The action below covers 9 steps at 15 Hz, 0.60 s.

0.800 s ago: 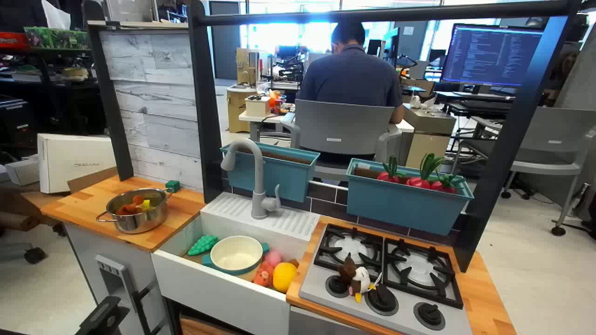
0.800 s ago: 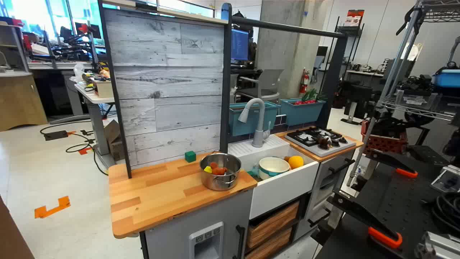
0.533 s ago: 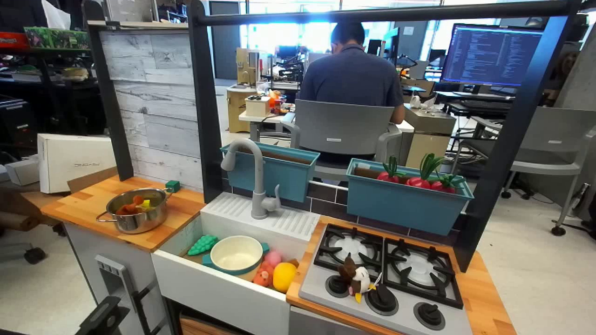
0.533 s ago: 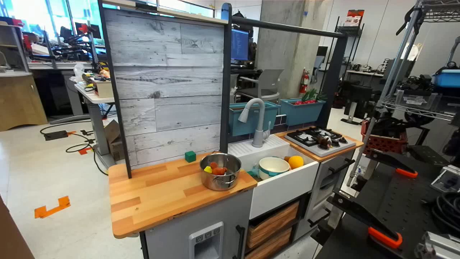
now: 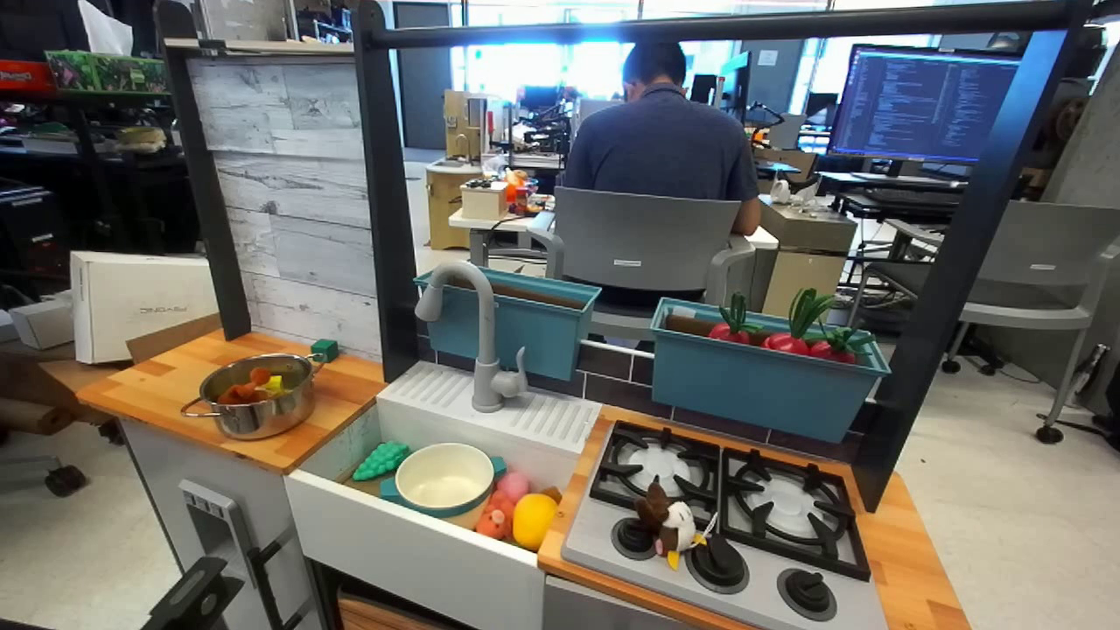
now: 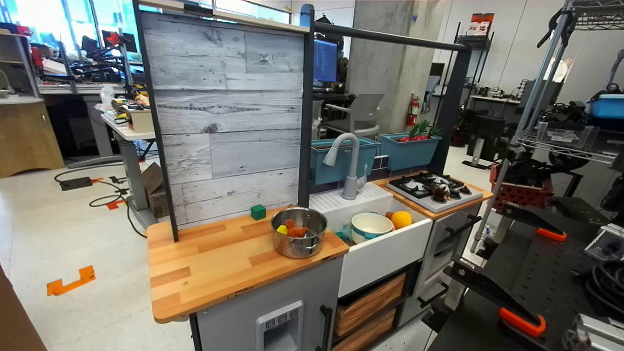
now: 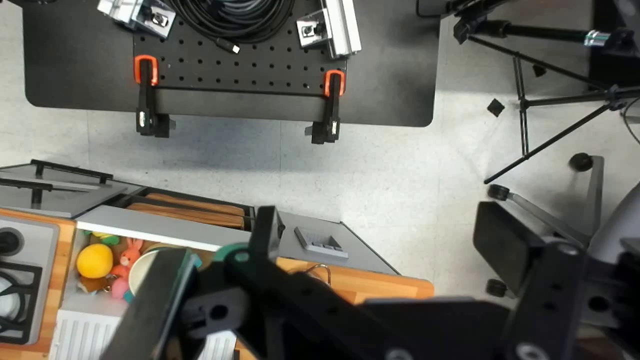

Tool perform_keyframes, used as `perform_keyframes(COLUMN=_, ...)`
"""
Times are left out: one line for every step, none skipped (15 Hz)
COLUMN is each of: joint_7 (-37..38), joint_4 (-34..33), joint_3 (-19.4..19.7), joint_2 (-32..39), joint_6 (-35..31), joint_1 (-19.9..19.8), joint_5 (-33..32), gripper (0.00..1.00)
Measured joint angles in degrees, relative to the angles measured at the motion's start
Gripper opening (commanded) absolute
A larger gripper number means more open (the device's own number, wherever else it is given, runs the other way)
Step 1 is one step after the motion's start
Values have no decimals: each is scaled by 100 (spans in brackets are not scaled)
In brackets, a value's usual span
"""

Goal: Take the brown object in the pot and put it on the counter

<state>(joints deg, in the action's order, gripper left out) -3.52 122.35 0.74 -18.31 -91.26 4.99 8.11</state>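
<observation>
Wrist view gives us the hand (image 7: 382,230) with its black fingers (image 7: 505,245) spread wide, pale floor (image 7: 415,225) showing between the tips. Past the hand we make out the wooden worktop (image 7: 360,285) with a metal loop handle (image 7: 321,265) over it and, to one side, the white sink (image 7: 155,227) holding a round yellow fruit (image 7: 95,261) and a coral rabbit toy (image 7: 131,252).

In an exterior view, we find the reddish-brown lump (image 5: 238,395) inside the shiny metal pot (image 5: 271,422), beside a small yellow piece (image 5: 276,384); the lump's details are too small for us to make out. The pot stands upright on the worktop, with a green cube (image 5: 325,350) just by its far handle. A grey faucet (image 5: 486,341) rises behind the sink, and a brown-and-white plush toy (image 5: 675,525) lies on the stove top (image 5: 588,538).

In an exterior view, we see a weathered plank panel (image 6: 234,117) upright behind the worktop, the lump low inside the pot, and a cream-and-teal bowl (image 6: 371,224) in the sink near the yellow fruit. Whether the lump touches the yellow piece, we cannot tell.
</observation>
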Motion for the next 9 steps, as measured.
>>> perform_keyframes(joint_7=-11, joint_4=60, joint_3=0, joint_2=57, joint_6=-241, joint_1=-4, joint_5=0, gripper=100)
perform_keyframes(joint_7=-33, joint_4=135, joint_3=0, joint_2=130, joint_6=-536, joint_1=-8, joint_5=0, gripper=100)
perform_keyframes(joint_7=-53, joint_4=214, joint_3=0, joint_2=228, joint_6=-867, joint_1=-11, joint_5=0, gripper=100)
perform_keyframes(joint_7=-73, joint_4=289, joint_3=0, joint_2=360, joint_6=-1185, joint_1=-15, joint_5=0, gripper=100)
perform_keyframes(joint_7=-104, joint_4=346, joint_3=0, joint_2=534, joint_6=-1488, joint_1=-17, joint_5=0, gripper=100)
perform_keyframes(joint_7=-133, joint_4=383, joint_3=0, joint_2=738, joint_6=-1786, joint_1=-19, joint_5=1, gripper=100)
perform_keyframes(joint_7=-149, joint_4=394, joint_3=1, joint_2=960, joint_6=-2062, joint_1=-23, joint_5=8, gripper=100)
perform_keyframes(joint_7=-162, joint_4=385, joint_3=1, joint_2=1209, joint_6=-2296, joint_1=-28, joint_5=14, gripper=100)
perform_keyframes(joint_7=-173, joint_4=354, joint_3=1, joint_2=1461, joint_6=-2481, joint_1=-31, joint_5=20, gripper=100)
